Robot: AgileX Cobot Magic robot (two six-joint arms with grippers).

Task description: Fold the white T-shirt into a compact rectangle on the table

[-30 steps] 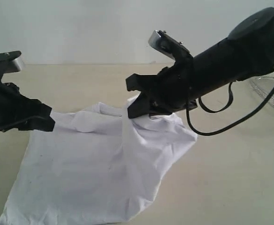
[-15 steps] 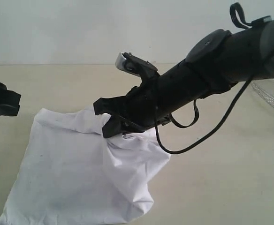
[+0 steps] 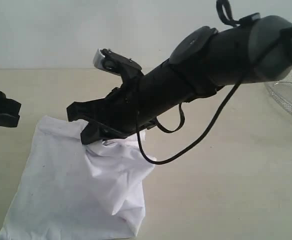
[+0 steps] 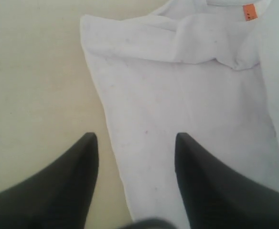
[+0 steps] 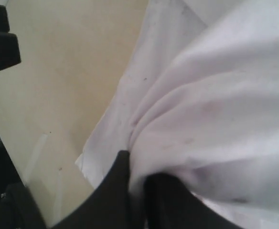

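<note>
Lower left of the exterior frame: one white cotton T-shirt lies part-folded on the pale beige table. Two grippers: right black gripper pinches a raised fold; left black gripper hangs spread over the shirt's edge. One small orange neck tag, print probably too small to read.

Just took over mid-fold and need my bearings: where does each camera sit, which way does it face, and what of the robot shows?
Exterior: off the arms, low, facing across the table to the wall; shows the right gripper shut on the shirt, left gripper at the edge.
Left wrist: looks down past its open fingers at the shirt's edge and orange tag.
Right wrist: looks along its shut fingers into bunched cloth.
Shared: all three show shirt and table.
</note>
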